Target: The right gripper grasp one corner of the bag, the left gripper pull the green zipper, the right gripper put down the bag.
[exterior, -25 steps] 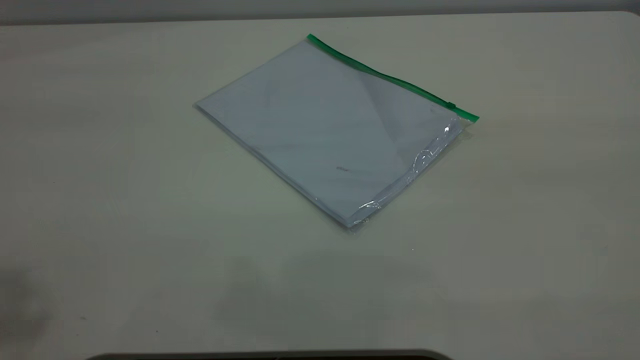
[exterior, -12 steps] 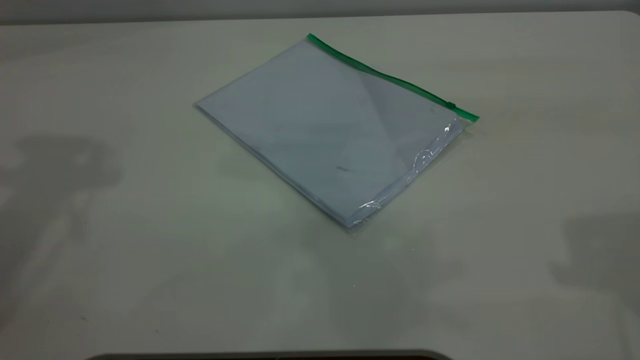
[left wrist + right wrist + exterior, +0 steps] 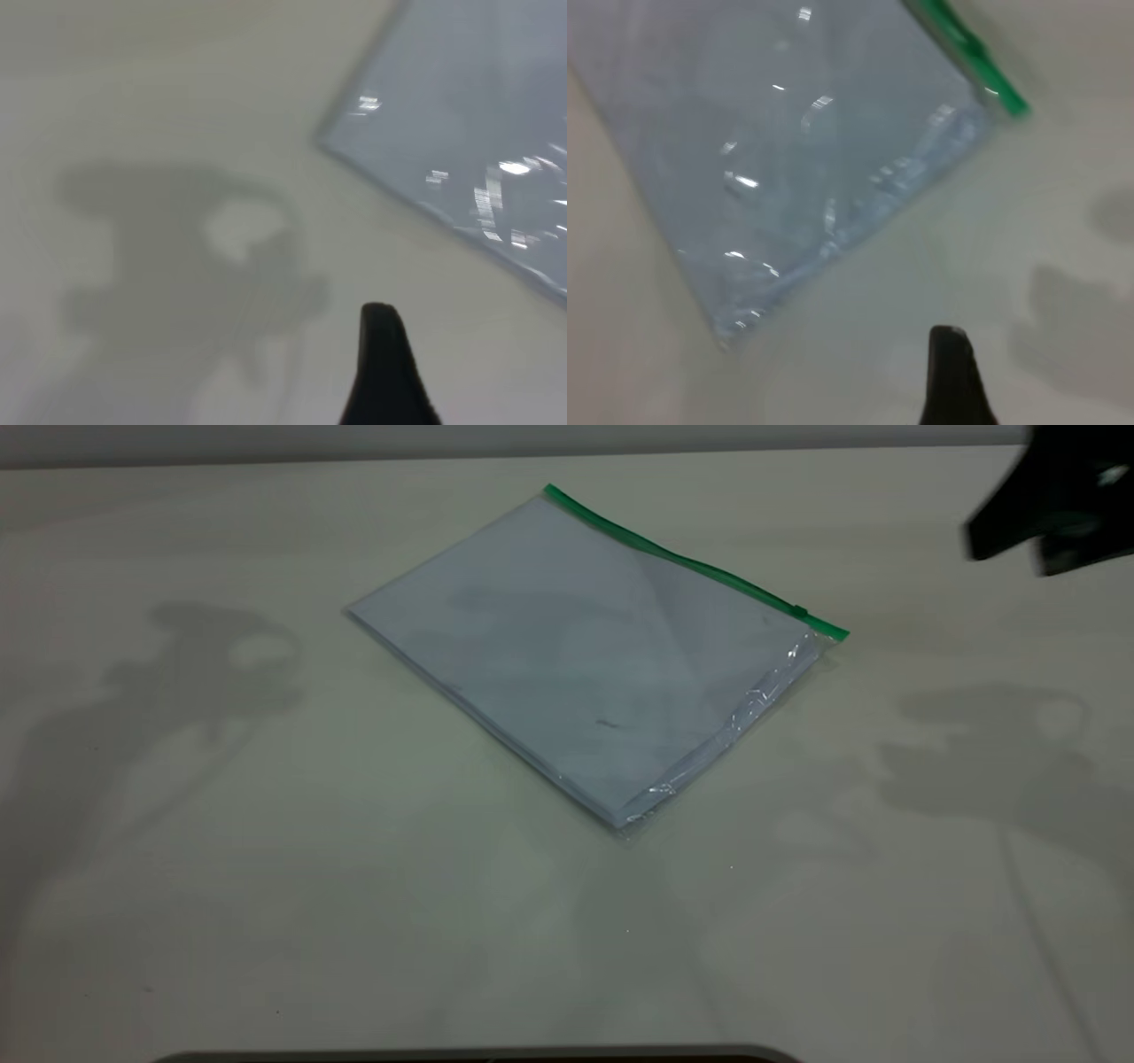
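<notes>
The bag (image 3: 585, 655) lies flat on the table, a clear pouch with white paper inside. The green zipper (image 3: 691, 562) runs along its far long edge, with the slider tab (image 3: 800, 611) near the right end. The corner of the bag (image 3: 833, 634) is just past the tab. My right gripper (image 3: 1010, 558) hangs above the table at the top right, well to the right of that corner, jaws apart and empty. The right wrist view shows the bag (image 3: 797, 150) and the zipper end (image 3: 970, 49). My left gripper (image 3: 390, 372) shows only in the left wrist view, short of a plain bag corner (image 3: 478, 133).
The pale table top (image 3: 266, 868) spreads wide around the bag. Arm shadows lie on it at the left (image 3: 204, 664) and at the right (image 3: 992, 753). A dark edge (image 3: 478, 1056) runs along the table's near side.
My right gripper has come into the exterior view at the top right. Both arms' shadows have slid inward toward the bag. The bag has not moved.
</notes>
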Robot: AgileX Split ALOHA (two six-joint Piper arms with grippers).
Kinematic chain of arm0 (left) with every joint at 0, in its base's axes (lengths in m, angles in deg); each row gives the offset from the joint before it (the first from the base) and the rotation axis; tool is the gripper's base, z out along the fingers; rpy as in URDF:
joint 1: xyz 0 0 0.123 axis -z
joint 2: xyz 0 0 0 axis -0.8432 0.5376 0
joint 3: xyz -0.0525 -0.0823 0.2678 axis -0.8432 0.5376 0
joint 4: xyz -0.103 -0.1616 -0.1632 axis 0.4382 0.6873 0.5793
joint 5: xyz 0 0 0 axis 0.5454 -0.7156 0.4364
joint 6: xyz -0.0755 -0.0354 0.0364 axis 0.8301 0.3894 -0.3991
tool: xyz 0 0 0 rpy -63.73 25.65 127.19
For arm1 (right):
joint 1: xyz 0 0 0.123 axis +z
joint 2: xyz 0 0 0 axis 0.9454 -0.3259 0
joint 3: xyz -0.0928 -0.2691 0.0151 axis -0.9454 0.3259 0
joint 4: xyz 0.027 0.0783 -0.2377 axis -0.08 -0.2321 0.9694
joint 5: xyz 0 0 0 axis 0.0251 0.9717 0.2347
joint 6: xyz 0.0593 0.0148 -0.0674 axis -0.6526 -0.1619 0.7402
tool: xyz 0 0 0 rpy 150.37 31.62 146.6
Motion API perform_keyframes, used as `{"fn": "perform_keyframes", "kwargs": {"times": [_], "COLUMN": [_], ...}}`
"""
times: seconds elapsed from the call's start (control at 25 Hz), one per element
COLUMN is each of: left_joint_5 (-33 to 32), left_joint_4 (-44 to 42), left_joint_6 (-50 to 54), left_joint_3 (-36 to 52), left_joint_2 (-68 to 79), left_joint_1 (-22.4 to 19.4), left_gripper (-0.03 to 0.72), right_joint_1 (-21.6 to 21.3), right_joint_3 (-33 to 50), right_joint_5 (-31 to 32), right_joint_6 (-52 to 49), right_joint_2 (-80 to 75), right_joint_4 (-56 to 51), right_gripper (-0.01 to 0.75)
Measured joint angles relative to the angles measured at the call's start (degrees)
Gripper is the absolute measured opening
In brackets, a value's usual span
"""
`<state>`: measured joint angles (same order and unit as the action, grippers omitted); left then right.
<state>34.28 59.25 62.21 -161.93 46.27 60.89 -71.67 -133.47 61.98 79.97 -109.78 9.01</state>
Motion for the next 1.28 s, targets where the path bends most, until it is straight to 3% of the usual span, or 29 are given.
{"fn": "perform_keyframes", "kwargs": {"times": [0.16, 0.36, 1.28], "left_joint_5": [-2.03, -2.90, -2.46], "left_joint_4": [7.99, 11.86, 12.24], "left_joint_6": [-11.42, -18.37, -18.85], "left_joint_3": [-1.56, -1.76, -1.78], "left_joint_2": [4.16, 5.88, 5.95], "left_joint_1": [1.31, 1.70, 1.76], "left_gripper": [0.565, 0.565, 0.565], "right_joint_1": [0.00, 0.00, 0.00], "right_joint_3": [-4.86, -9.32, -24.52], "right_joint_5": [5.56, 9.05, 12.24], "right_joint_6": [14.47, 24.39, 28.28], "right_joint_2": [-9.92, -19.60, -39.47], "right_joint_4": [-13.10, -22.37, -28.51], "right_gripper": [0.537, 0.537, 0.603]}}
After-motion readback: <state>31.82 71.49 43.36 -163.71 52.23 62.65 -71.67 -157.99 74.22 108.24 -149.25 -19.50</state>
